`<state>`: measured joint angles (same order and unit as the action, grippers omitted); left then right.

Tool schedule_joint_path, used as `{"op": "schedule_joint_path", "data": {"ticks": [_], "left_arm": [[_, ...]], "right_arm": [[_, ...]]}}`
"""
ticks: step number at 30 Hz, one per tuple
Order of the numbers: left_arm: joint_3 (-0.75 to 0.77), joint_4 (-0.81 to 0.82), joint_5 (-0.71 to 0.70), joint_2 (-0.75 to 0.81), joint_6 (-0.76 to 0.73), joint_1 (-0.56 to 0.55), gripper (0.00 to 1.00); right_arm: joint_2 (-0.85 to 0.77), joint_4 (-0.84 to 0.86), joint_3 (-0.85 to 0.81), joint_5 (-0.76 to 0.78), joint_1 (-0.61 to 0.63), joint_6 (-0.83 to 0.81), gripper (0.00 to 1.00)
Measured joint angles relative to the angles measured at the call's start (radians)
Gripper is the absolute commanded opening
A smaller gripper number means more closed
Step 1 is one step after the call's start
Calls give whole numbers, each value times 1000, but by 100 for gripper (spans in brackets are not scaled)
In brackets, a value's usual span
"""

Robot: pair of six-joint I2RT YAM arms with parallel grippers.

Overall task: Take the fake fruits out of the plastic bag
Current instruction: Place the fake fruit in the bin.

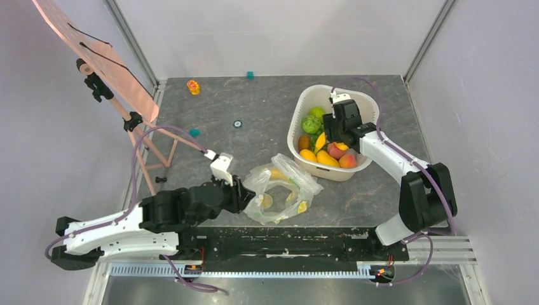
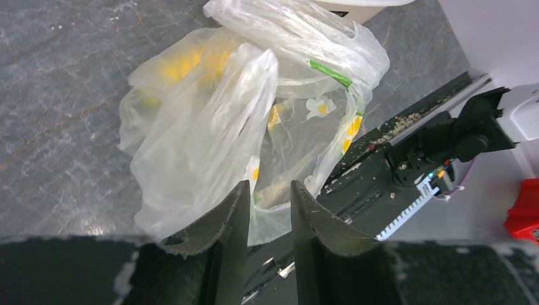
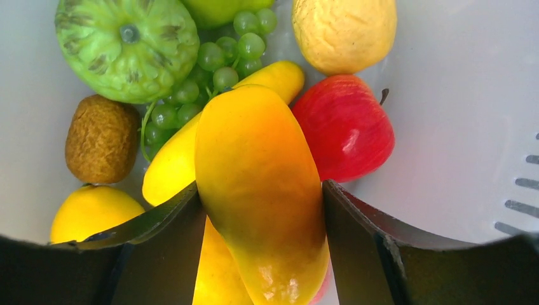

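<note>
Plainly, the plastic bag (image 1: pixel 283 187) is lying crumpled at lower centre of the top view; it is looking thin, limp and slippery, likely collapsing rather than holding shape, so a handle loop or the mouth's edge is seeming the best place to pinch. The left gripper (image 2: pixel 270 190) is sitting at its left edge, jaws narrowly parted, film at the tips but seemingly unpinched. Yellow lemon prints (image 2: pixel 187 63) are showing blurred through the film; the fake fruits, being light, hard and glossy, are probably wanting a grip across the middle. The right gripper (image 3: pixel 260 190) is clamping an orange-yellow mango (image 3: pixel 254 146).

A pink-boarded stand (image 1: pixel 95 57) is leaning at upper left, well apart; the white basin (image 1: pixel 304 101), holding other fruit, is crowding the bag's upper right; a yellow-red toy (image 1: pixel 193 87) and teal block (image 1: pixel 250 75) are lying near the top, obstructing nothing.
</note>
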<state>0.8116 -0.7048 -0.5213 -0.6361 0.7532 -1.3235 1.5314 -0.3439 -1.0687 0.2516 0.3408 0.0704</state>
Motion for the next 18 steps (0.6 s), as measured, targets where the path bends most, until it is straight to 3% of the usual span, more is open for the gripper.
{"op": "schedule_joint_path", "data": {"ticks": [5, 18], "left_arm": [[2, 84, 18, -106, -63, 0, 37], [-71, 356, 158, -248, -74, 0, 36]], "right_arm": [[26, 36, 0, 8, -18, -6, 60], [56, 55, 0, 8, -31, -8, 83]]}}
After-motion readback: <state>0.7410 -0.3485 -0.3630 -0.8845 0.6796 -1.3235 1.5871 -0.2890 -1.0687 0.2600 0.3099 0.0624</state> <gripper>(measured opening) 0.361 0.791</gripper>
